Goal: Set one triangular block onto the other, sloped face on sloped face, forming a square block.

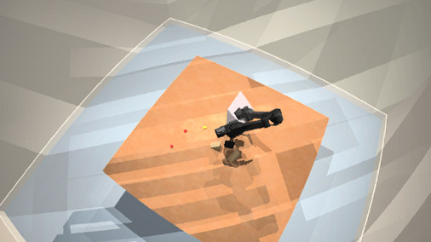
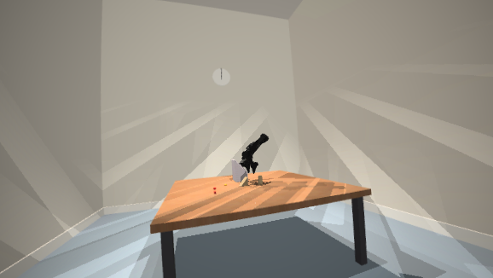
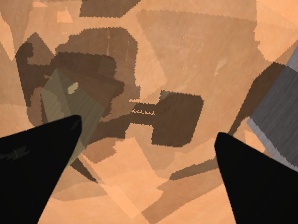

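Note:
One tan triangular block (image 1: 215, 145) (image 2: 244, 182) rests on the table (image 1: 176, 94) (image 2: 205, 205), in light. The other triangular block (image 1: 234, 155) (image 2: 260, 180) (image 3: 75, 105) stands a short way from it, in the arm's shadow; in the wrist view it is at the left, partly behind the left fingertip. The blocks are apart. My gripper (image 1: 233, 144) (image 2: 252, 171) (image 3: 150, 131) is open, with nothing between its fingers. It hangs above the table near both blocks, seemingly higher than their tops. The first block is not clearly seen in the wrist view.
A pale upright angular object (image 1: 239, 100) (image 2: 237, 171) stands beside the arm. A grey surface (image 3: 280, 117) fills the wrist view's right edge. Two small red pieces (image 1: 185, 131) (image 1: 172, 147) (image 2: 214, 188) and a yellow piece (image 1: 205, 127) (image 2: 225, 185) lie on the lit side.

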Controlling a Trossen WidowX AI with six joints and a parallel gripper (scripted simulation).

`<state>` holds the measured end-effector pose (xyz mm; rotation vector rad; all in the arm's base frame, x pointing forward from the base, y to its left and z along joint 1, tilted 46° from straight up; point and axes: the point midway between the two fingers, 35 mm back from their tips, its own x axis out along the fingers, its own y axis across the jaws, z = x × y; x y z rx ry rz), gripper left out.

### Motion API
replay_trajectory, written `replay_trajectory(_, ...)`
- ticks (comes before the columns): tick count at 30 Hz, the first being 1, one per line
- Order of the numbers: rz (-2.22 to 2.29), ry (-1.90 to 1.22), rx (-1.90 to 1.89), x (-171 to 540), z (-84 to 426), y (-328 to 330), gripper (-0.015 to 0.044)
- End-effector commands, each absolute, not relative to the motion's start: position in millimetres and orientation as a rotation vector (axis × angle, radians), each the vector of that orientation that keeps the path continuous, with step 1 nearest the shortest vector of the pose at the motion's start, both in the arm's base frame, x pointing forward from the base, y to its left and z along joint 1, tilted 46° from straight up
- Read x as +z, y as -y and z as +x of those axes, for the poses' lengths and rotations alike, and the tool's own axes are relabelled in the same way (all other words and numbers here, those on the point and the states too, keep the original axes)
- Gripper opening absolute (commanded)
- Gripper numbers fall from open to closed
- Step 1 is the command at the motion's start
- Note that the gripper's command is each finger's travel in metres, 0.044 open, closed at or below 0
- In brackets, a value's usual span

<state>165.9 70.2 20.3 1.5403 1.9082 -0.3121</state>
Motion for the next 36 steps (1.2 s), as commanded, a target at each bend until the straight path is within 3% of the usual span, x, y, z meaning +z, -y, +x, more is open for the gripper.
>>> replay_trajectory(1,1.526,-1.908,-0.314,20,165,-71,0.0426)
replay_trajectory(15,0.807,-1.454,-0.211,34,146,-105,0.044)
replay_trajectory(24,0.854,-1.03,0.075,81,145,-137,0.044)
replay_trajectory(36,0.872,-1.002,0.101,82,150,-146,0.044)
